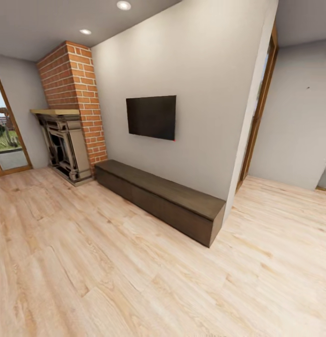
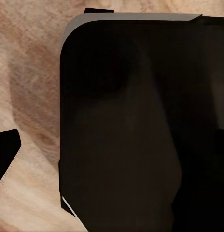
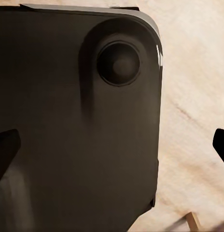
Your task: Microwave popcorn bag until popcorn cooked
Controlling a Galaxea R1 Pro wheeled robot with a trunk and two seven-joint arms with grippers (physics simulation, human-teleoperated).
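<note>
— What does the head view give you?
— A living room. One dark television point(image 1: 151, 117) on the grey wall point(image 1: 200, 93); one long low dark cabinet point(image 1: 163, 196) beneath it at six o'clock. One brick chimney point(image 1: 71, 93) with one fireplace point(image 1: 64, 145) at nine o'clock. Two ceiling lights point(image 1: 123, 5). Pale wood floor point(image 1: 111, 281). No kitchen things here.
— Left wrist view?
— The robot's black base point(image 2: 131, 125) over the floor, and one dark fingertip point(image 2: 6, 150) of the left gripper. Spread or pressed together, I cannot tell.
— Right wrist view?
— The same base, with one round knob point(image 3: 119, 64). Two dark fingertips point(image 3: 5, 147) of the right gripper point(image 3: 112, 147) at opposite edges: spread wide, holding nothing.
</note>
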